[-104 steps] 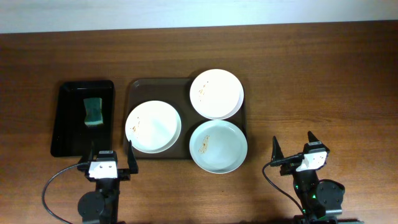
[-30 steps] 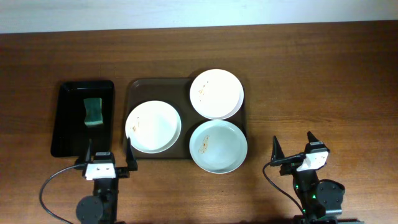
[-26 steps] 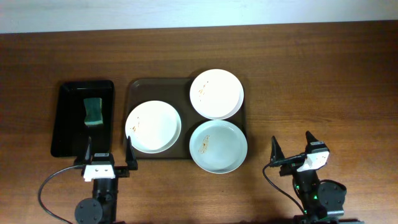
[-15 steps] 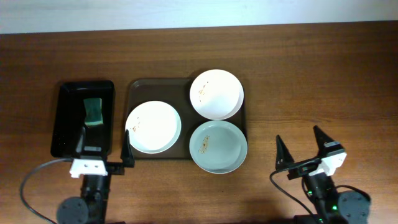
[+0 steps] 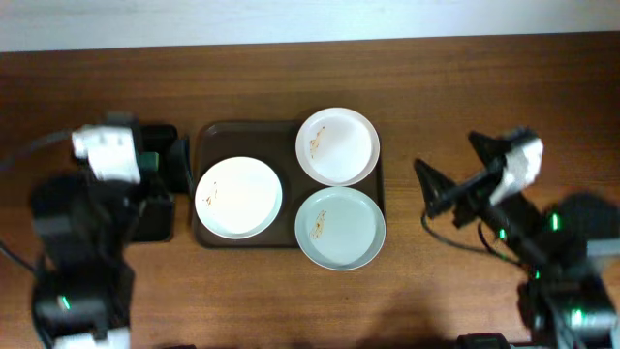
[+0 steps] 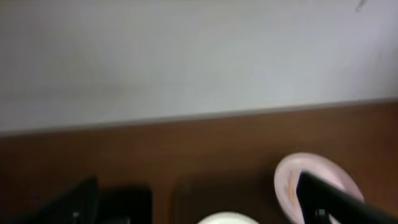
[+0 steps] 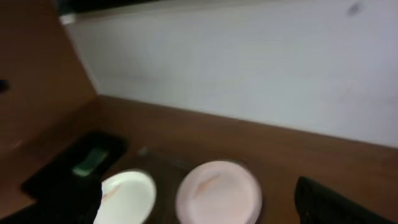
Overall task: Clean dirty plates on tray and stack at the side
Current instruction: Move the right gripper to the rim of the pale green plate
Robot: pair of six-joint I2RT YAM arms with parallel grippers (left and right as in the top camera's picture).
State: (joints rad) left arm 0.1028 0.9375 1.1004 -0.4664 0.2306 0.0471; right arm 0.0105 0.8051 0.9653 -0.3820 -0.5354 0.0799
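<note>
At the far left, the left arm is a blur over the small black tray (image 7: 68, 174), covering most of it in the overhead view. The left pincer (image 5: 163, 163) sits just left of the brown tray. In its wrist view one dark finger shows at each bottom corner, so the jaws are spread wide and hold nothing. A green sponge (image 7: 92, 160) lies in the black tray, seen faintly from the right wrist.

The dark brown tray (image 5: 208, 136) rests on the bench (image 5: 436, 78) beside the black one and carries all three plates:

- The left plate (image 5: 239, 197) is white and lies at the tray's near-left. Its rim reaches over the tray's left edge, and there is a small brown smear on its left side.
- The far plate (image 5: 337, 145) fills the far-right corner of the tray. It is also white, with brown specks left of its centre.
- The near-right plate (image 5: 340, 228) is pale mint and has a brown stain on its left part. It hangs over the tray's near edge onto the bench. Its far rim meets the far plate — whether it tucks under or only touches, I cannot tell.

No plate lies off the tray.

Right of the tray, well clear of the plates, is the right pincer (image 5: 446, 153). Its two dark fingers point left and are held far apart — empty as well. Behind it the right arm runs blurred towards the near-right corner. Both wrist views are soft and show little more than the pale wall, the brown bench and the plates as light discs.
</note>
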